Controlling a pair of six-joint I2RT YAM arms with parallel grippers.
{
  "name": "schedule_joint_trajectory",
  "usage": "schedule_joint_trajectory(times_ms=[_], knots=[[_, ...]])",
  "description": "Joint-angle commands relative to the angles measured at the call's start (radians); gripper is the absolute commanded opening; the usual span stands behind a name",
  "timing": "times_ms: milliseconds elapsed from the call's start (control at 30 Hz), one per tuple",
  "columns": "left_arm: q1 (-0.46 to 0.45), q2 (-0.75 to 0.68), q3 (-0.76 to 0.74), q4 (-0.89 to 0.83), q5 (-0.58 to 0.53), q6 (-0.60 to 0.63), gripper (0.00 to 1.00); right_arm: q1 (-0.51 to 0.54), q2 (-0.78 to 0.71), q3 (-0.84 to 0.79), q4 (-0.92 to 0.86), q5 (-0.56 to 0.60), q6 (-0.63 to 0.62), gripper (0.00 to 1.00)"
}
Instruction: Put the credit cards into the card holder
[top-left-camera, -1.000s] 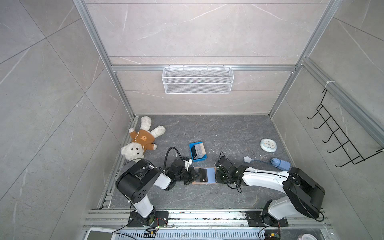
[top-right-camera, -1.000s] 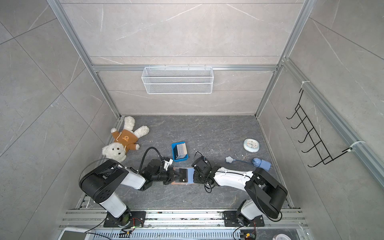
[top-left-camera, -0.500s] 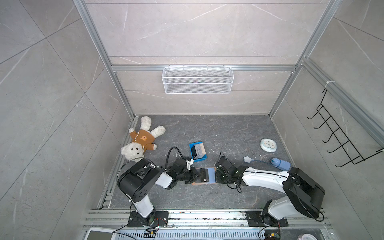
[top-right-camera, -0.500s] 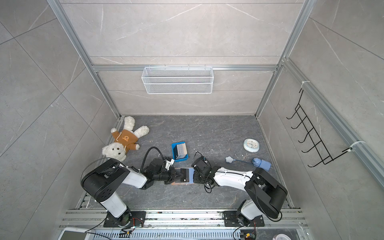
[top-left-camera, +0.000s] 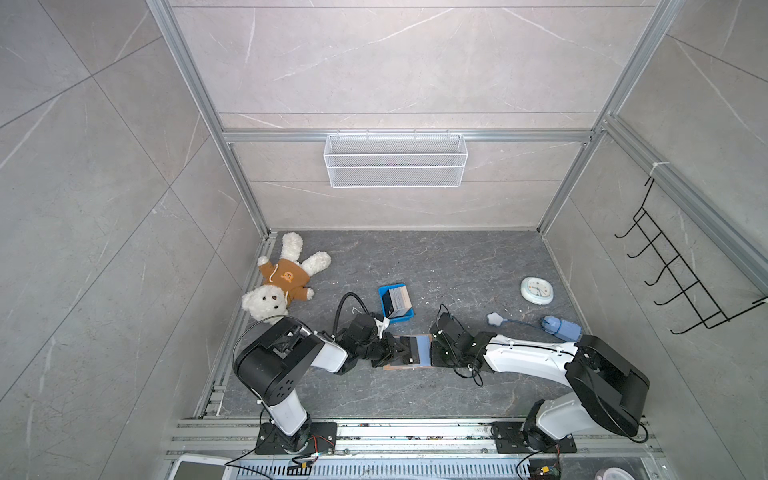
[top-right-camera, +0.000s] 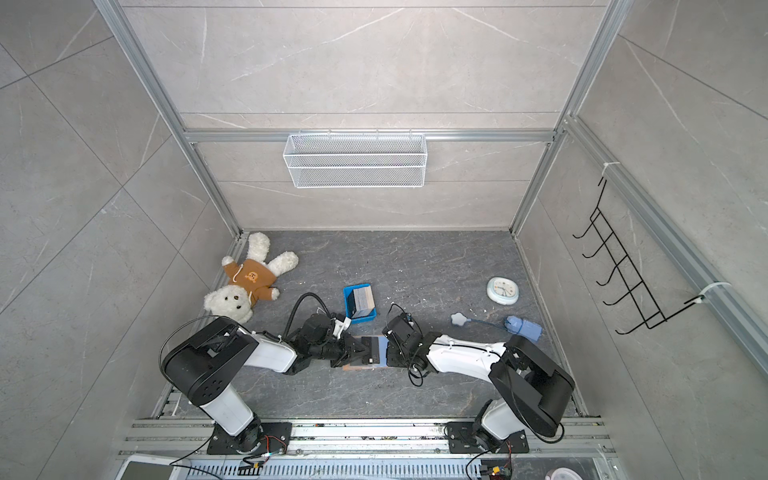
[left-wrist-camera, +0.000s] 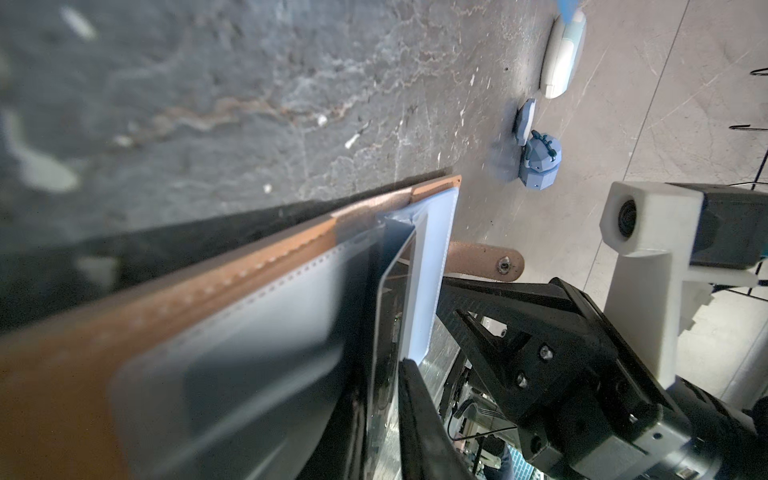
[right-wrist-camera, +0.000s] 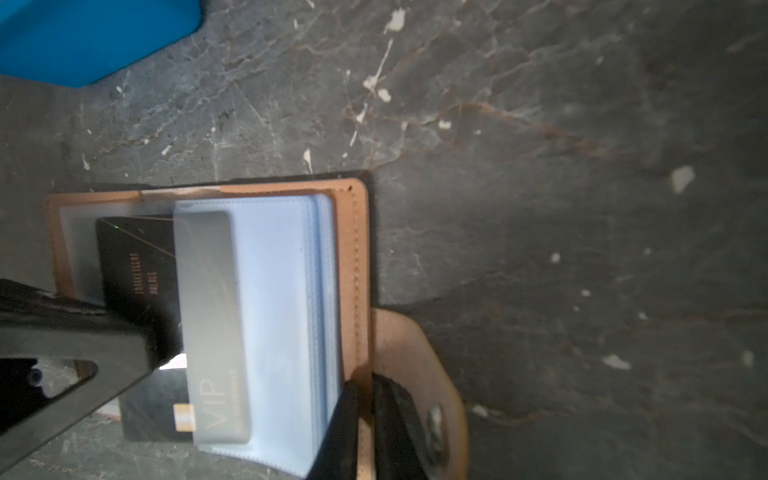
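One card (right-wrist-camera: 133, 266) half hidden in sleeve (right-wrist-camera: 274, 291), right fingers (right-wrist-camera: 340, 428) pinching card holder (right-wrist-camera: 354, 249), left fingers (right-wrist-camera: 75, 332) cropped, gap unclear

Top views bright, even, sharp, edges bowed; wrist views dimmer, card holder (left-wrist-camera: 208, 282) blurred close up.

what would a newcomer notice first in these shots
Front and centre on the dark floor, the left gripper and right gripper meet over the open tan card holder, the right one pinching its edge while a black VIP card sits partly inside a clear sleeve. Behind it a blue tray holds a stack of cards, and a white teddy bear lies by the left wall.
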Motion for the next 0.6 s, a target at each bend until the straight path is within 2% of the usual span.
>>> schedule_joint_trajectory(times_ms=[0,267,567], knots=[[-0.005,-0.030,0.026,-0.196,-0.073,0.035,0.20,0.009,0.031,-0.014,-0.035,0.007,0.009,0.13],[-0.003,-0.115,0.116,-0.510,-0.154,0.123,0.24,0.011,0.035,-0.006,-0.060,0.024,0.003,0.13],[-0.004,-0.089,0.146,-0.526,-0.145,0.131,0.23,0.012,0.038,0.002,-0.066,0.024,-0.001,0.13]])
